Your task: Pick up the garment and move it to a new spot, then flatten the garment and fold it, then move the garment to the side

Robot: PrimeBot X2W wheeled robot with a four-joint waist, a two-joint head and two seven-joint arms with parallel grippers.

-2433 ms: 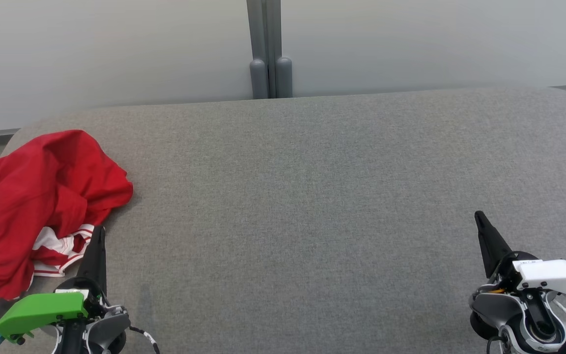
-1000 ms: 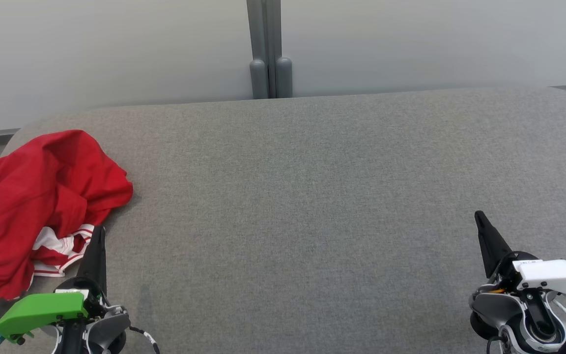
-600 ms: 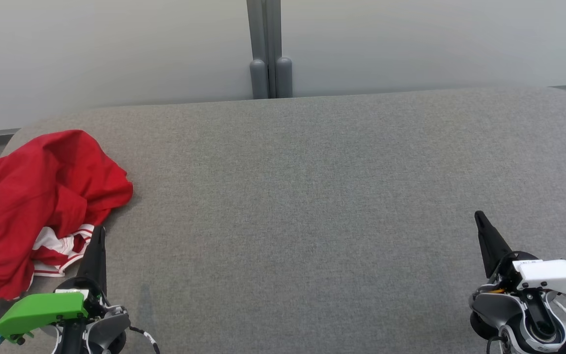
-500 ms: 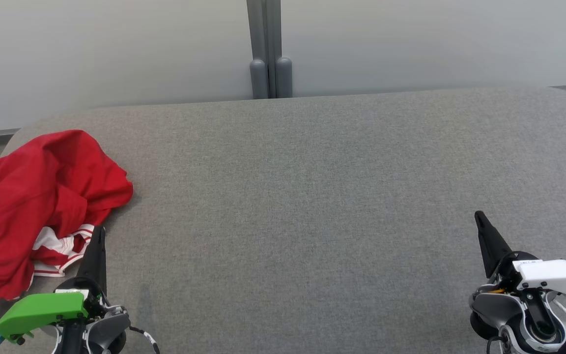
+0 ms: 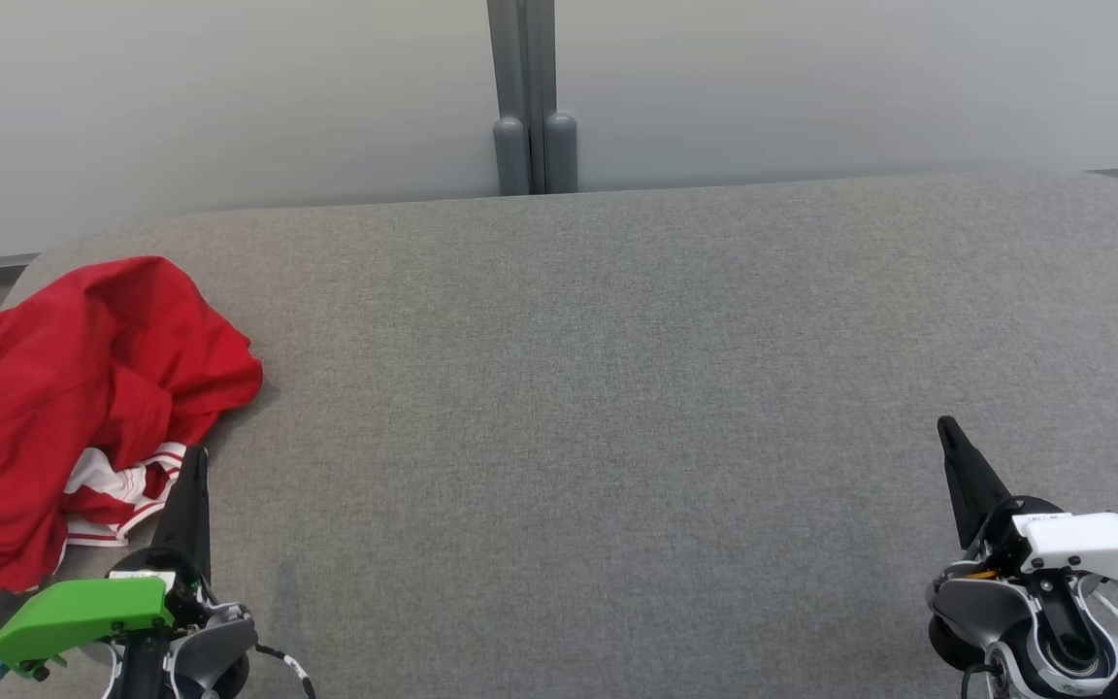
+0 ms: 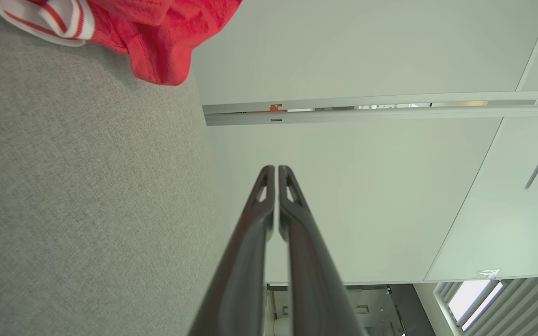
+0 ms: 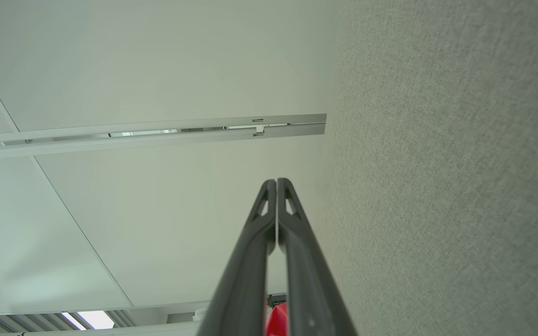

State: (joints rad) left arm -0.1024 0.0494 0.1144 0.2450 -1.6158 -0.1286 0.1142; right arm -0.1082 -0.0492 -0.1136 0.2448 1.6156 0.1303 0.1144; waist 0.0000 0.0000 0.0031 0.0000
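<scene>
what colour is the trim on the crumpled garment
White with thin red stripes, on the red garment; the trim shows best in the head view.

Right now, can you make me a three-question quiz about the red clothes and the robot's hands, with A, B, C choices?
1. Where does the garment lie on the grey table?
A. far right edge
B. left end
C. middle

2. What colours is the garment?
A. red with white trim
B. blue
C. all green

3. How is the left gripper?
A. shut on the garment
B. wide open
C. shut, holding nothing

Answers:
1 B, it lies bunched at the robot's left end.
2 A, it is red cloth with a white striped band.
3 C, its jaws stand together with nothing between them.
</scene>
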